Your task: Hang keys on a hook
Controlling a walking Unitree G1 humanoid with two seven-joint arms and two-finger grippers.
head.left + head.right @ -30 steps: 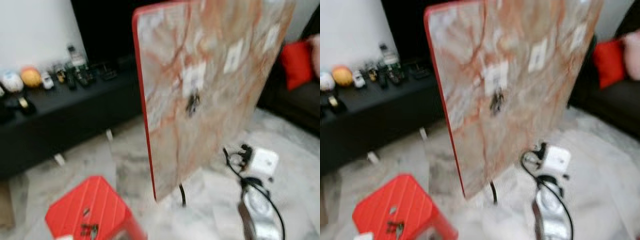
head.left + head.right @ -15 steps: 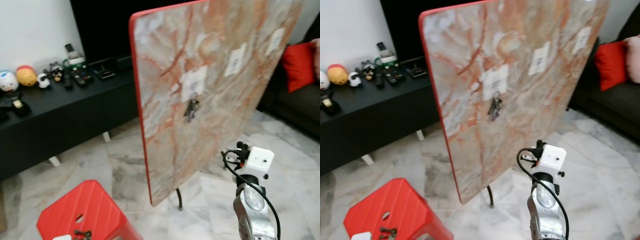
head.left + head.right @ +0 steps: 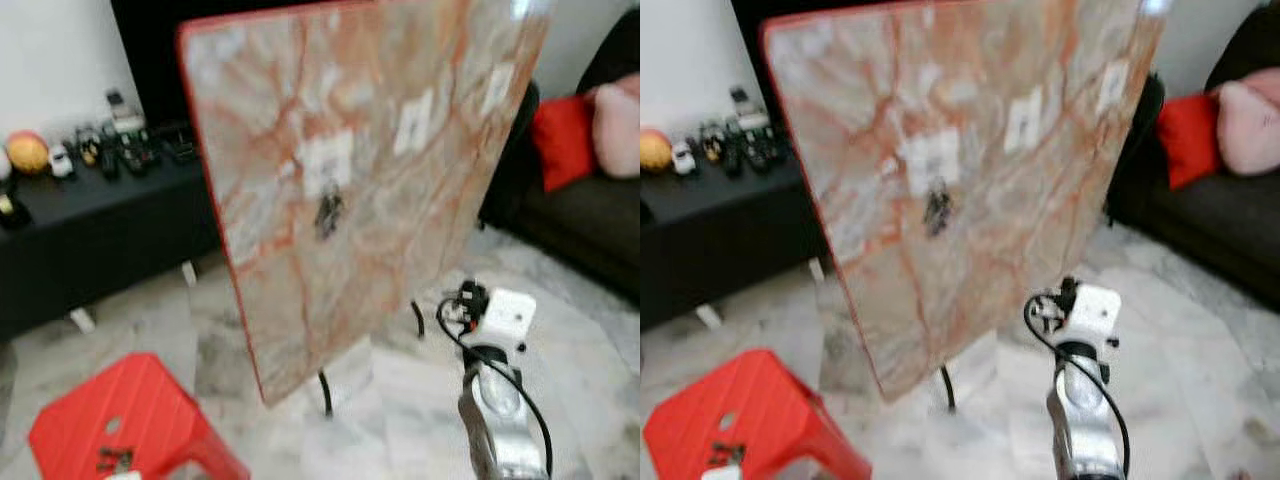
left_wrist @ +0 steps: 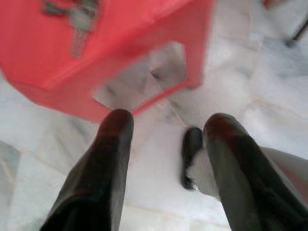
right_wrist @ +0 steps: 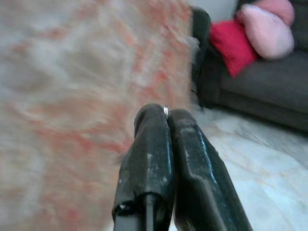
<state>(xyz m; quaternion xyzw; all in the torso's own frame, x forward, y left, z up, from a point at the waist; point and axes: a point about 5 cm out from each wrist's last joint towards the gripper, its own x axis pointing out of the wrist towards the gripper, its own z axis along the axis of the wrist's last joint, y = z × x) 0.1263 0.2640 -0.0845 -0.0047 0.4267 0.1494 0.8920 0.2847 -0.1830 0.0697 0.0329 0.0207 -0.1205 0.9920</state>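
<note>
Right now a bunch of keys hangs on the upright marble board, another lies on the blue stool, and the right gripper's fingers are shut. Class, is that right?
Not quite: the stool is red, as the left eye view shows. The rest holds: one bunch of keys hangs on the upright marble board, another bunch lies on the stool, and the right gripper has its fingers shut.

We noted a marbled board [image 3: 370,170], red-edged, standing upright on the pale marble floor [image 3: 590,350], a key bunch [image 3: 327,212] hanging on its face. A red stool [image 3: 110,430] on the floor carried further keys [image 4: 72,14]. A black bench [image 3: 90,220] held small toys [image 3: 28,152].
</note>
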